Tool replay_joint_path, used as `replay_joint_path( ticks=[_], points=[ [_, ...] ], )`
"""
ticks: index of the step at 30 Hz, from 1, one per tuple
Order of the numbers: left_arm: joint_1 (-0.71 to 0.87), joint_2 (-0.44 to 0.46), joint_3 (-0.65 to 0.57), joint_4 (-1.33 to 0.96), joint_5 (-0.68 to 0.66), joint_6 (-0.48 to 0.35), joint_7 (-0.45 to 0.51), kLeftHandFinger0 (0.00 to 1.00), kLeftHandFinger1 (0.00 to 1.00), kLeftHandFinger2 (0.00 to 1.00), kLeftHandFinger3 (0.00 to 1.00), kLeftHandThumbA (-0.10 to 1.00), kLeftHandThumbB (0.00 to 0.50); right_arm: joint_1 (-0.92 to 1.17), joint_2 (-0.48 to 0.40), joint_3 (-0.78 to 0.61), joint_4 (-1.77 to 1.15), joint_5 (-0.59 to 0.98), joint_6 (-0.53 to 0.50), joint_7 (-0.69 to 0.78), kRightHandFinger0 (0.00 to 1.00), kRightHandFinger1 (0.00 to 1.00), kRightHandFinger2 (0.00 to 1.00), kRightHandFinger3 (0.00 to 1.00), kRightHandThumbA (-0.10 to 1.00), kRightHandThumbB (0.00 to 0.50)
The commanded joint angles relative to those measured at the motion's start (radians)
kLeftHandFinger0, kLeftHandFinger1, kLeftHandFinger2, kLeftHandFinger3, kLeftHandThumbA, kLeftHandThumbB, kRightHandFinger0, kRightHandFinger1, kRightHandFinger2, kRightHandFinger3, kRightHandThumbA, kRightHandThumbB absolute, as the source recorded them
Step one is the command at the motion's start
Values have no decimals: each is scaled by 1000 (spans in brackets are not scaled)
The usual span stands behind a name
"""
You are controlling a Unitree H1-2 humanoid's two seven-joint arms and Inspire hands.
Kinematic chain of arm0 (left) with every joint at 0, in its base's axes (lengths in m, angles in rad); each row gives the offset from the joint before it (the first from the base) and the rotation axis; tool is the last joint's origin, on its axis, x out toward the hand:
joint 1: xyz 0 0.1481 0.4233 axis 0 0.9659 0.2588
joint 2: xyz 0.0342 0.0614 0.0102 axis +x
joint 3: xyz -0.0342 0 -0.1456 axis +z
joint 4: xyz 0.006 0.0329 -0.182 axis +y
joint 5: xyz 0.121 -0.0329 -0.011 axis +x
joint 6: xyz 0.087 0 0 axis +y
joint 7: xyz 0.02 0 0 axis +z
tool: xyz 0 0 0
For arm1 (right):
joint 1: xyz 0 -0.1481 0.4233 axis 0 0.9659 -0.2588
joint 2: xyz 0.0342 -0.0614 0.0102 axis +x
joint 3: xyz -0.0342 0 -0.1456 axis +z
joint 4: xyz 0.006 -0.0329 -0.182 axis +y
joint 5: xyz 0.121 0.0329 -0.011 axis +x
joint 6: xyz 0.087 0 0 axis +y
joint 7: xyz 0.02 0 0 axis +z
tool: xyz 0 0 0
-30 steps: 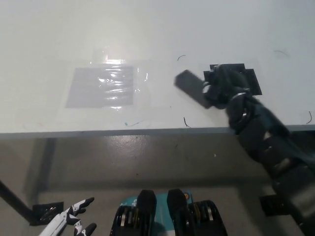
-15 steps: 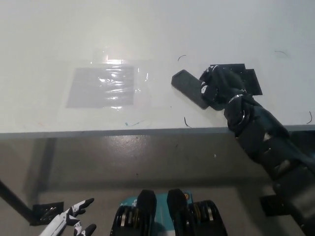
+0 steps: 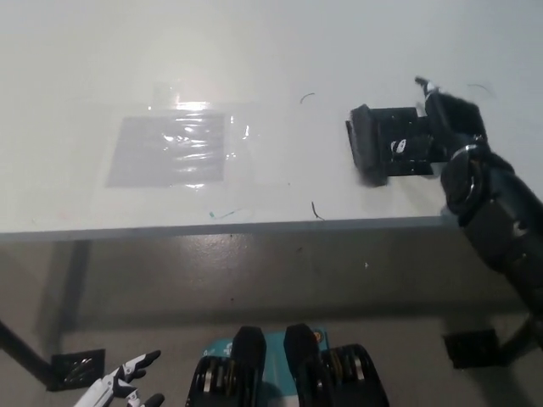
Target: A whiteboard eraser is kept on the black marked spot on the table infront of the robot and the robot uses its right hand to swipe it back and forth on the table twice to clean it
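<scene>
Here, black right hand [image 3: 441, 127] fingers lifting away from eraser [image 3: 368, 146] over black mark [image 3: 407, 163], white counter [image 3: 254, 51], left hand [image 3: 119, 392] low, fingers apart.

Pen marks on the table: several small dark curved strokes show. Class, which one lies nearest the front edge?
The short curved stroke just left of the eraser, close above the table edge. The others sit farther back, near the right hand.

No legible text, label, brand or number on the table [image 3: 254, 51]; only short curved pen strokes near the black marked spot [image 3: 405, 144], none forming a readable character or sign
</scene>
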Motion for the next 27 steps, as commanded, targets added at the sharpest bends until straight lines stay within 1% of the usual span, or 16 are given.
replay_joint_path(
  ticks=[1,4,6,10,12,14,17,18,19,20,22,23,24,25,26,27],
  points=[
    [10,20,15,-22,2,-19,8,1000,1000,1000,1000,769,411,-51,-80,-60,-446,-7,123,143,1000,1000,1000,1000,1000,419],
    [5,21,16,-23,2,-15,8,1000,1000,1000,1000,766,409,-53,-119,-124,-664,46,128,195,1000,1000,1000,1000,1000,425],
    [2,25,15,-23,8,-21,7,1000,1000,1000,1000,768,400,-59,-138,-169,-796,78,160,223,1000,1000,1000,1000,1000,435],
    [-2,32,17,-24,6,-16,2,1000,1000,1000,1000,783,404,-84,-168,-244,-1010,135,214,271,1000,1000,1000,1000,1000,427],
    [2,31,16,-24,4,-13,1,1000,1000,1000,1000,778,402,-98,-191,-279,-1103,157,229,295,1000,1000,1000,1000,1000,389],
    [6,30,15,-20,1,-19,0,1000,1000,1000,1000,771,396,-105,-206,-312,-1179,161,241,299,1000,1000,1000,1000,1000,407],
    [7,26,12,-13,-2,-23,-1,1000,1000,1000,1000,764,395,-81,-229,-364,-1319,191,271,312,1000,1000,1000,1000,1000,364],
    [11,26,11,-12,0,-28,0,1000,1000,1000,1000,766,393,-67,-242,-388,-1391,205,301,324,1000,1000,1000,1000,1000,443],
    [12,25,12,-9,2,-30,2,1000,1000,1000,1000,767,393,-58,-247,-406,-1444,225,327,332,1000,1000,1000,1000,1000,382],
    [12,25,13,-7,6,-31,5,1000,1000,1000,1000,775,398,-35,-256,-436,-1523,259,331,329,1000,1000,1000,1000,1000,359],
    [16,28,14,-6,-1,-25,1,1000,1000,1000,1000,780,395,53,-256,-492,-1713,278,363,300,1000,1000,1000,1000,1000,387],
    [15,29,14,-3,1,-28,1,1000,1000,1000,1000,785,390,89,-251,-509,-1777,289,352,281,1000,1000,1000,1000,1000,371],
    [13,31,14,1,3,-33,1,1000,1000,1000,1000,788,388,147,-245,-523,-1863,332,309,248,1000,1000,1000,1000,1000,290],
    [11,32,13,4,0,-32,-1,1000,1000,1000,1000,791,389,194,-240,-530,-1924,379,274,225,1000,1000,1000,1000,1000,260],
    [7,32,14,9,0,-33,-1,1000,1000,1000,1000,806,393,246,-233,-532,-1965,355,254,204,1000,1000,1000,1000,1000,286],
    [2,29,17,19,-12,-36,-1,1000,1000,1000,1000,806,394,354,-208,-545,-2034,393,186,140,1000,1000,1000,1000,1000,328]
  ],
)
